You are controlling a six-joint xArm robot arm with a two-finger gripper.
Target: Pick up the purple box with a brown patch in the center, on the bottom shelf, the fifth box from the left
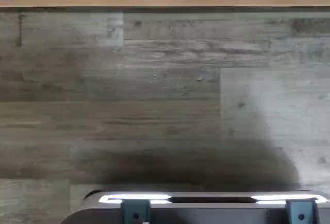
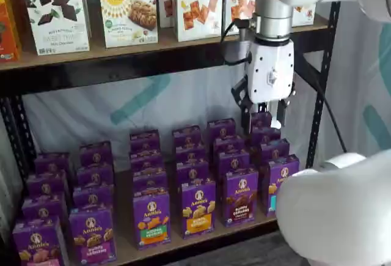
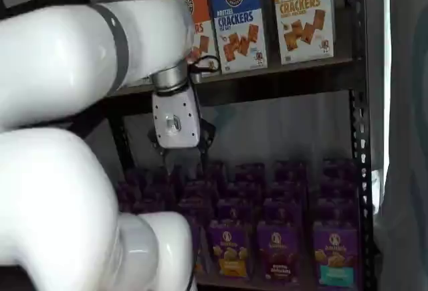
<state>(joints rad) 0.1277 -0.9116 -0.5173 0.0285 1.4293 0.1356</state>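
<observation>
A white robot tool (image 2: 264, 114) hangs with its black fingers spread wide, holding nothing. The purple box (image 2: 240, 196) stands upright at the front of the bottom shelf (image 2: 183, 241), below and in front of the tool. The wrist view shows the lower parts of a row of boxes beyond the gray floor (image 1: 154, 105).

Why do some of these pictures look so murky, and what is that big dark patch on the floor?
Wrist view: a broad soft shadow darkens the grey wood-plank floor, and glare whitens the round plate at the edge. In a shelf view the near white robot arm is a blurred mass and the purple cartons look dim and soft. In a shelf view light is even and print is readable.
</observation>
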